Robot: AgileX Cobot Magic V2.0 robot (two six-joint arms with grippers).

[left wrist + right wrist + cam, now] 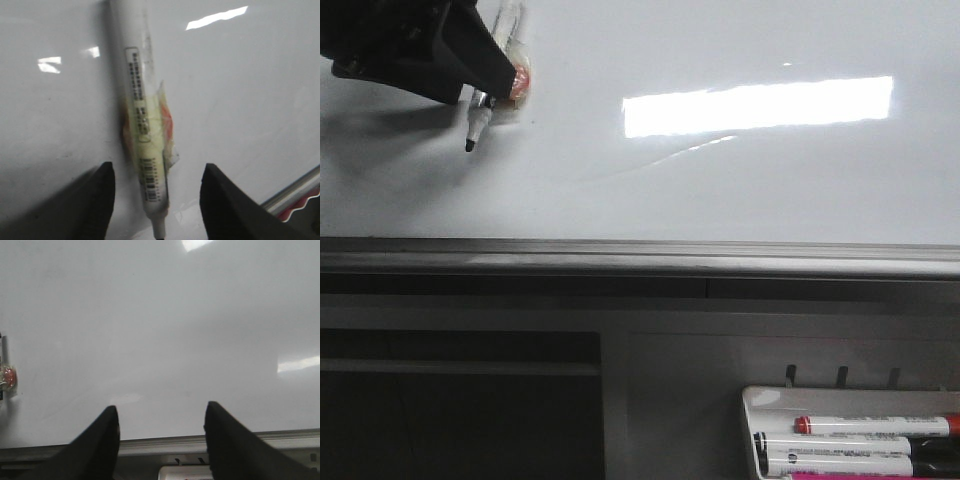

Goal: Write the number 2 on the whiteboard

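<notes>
In your front view the left gripper [480,95] comes in from the 10 o'clock corner, angled down over the whiteboard [720,190], with one marker [488,85] slanting from it, its black tip toward 6 o'clock, on or just above the board. You can make out no drawn 2 on the board here. At 5 o'clock a small tray [752,420] below the board's grey edge holds several markers, one red-capped [875,425].

In your left wrist view the two fingers [100,200] stand wide apart with the marker [142,130], taped around its middle, running between them; you cannot tell whether they touch it. The whiteboard [250,100] fills the view behind.

In your right wrist view the right gripper [161,440] hangs over the whiteboard [160,330] near its grey edge, two fingers [100,440] spread wide with nothing between them. The taped marker [6,375] shows at 9 o'clock, well apart.
</notes>
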